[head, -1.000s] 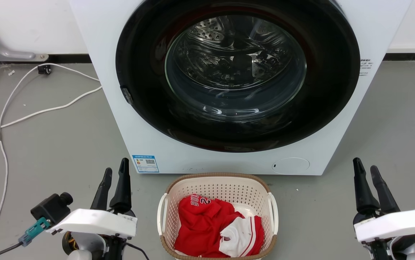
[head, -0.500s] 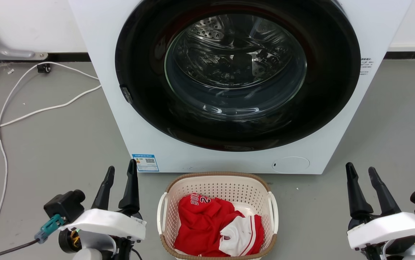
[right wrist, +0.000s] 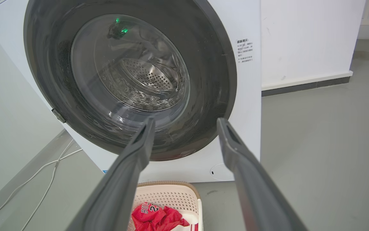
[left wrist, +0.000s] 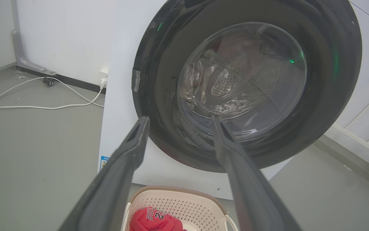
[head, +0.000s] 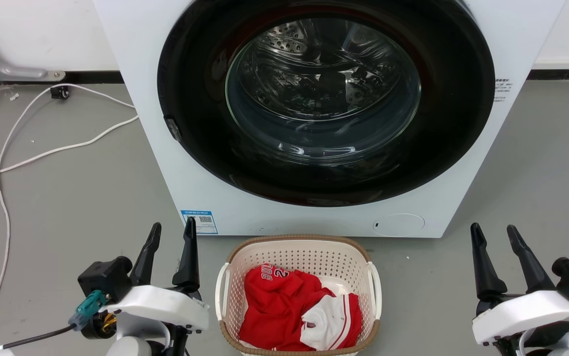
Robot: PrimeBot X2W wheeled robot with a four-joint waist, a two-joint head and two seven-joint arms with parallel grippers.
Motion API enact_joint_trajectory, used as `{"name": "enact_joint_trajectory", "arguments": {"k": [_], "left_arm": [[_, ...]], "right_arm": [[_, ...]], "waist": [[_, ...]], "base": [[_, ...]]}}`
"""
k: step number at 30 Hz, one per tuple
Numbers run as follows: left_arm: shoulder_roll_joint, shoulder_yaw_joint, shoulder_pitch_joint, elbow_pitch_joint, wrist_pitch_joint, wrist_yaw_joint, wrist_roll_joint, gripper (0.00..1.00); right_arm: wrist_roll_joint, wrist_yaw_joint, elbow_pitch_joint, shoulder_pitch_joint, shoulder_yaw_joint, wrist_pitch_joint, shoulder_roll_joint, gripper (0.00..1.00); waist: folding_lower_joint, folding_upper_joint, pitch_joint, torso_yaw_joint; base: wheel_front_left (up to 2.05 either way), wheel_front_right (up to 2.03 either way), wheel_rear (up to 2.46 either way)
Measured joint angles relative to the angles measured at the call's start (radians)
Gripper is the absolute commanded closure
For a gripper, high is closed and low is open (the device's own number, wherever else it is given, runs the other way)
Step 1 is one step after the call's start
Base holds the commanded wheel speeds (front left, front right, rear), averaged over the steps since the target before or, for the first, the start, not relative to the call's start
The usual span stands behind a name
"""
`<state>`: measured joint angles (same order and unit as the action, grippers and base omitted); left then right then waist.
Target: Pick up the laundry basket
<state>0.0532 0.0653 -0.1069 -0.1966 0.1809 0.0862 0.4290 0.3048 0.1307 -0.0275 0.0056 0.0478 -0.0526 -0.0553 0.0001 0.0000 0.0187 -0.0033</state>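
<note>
Grey floor (head: 67, 207): washing machine (head: 205, 193) just behind laundry basket (head: 297, 241), cable (head: 67, 150) left.

cream perforated laundry basket (head: 298, 257), red-white jersey (head: 294, 311)

Grey floor (head: 76, 188), white wall (head: 42, 29), white washing machine (head: 507, 59), white cables (head: 42, 155) trailing left.

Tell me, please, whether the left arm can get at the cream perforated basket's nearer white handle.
Probably yes: the left gripper is open beside the cream perforated plastic laundry basket, with only grey floor between its fingers and that white handle.
</note>
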Motion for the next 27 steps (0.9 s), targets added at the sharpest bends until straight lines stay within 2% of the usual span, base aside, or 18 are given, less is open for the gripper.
{"name": "enact_joint_trajectory", "arguments": {"k": [27], "left_arm": [[-0.001, 0.025, -0.006, -0.023, 0.056, -0.026, -0.219, 0.0]], "right_arm": [[-0.243, 0.0, 0.029, 0.022, -0.005, -0.024, 0.002, 0.0]], "waist": [[-0.0001, 0.0, -0.002, 0.005]], "base": [[0.0, 0.0, 0.0]]}}
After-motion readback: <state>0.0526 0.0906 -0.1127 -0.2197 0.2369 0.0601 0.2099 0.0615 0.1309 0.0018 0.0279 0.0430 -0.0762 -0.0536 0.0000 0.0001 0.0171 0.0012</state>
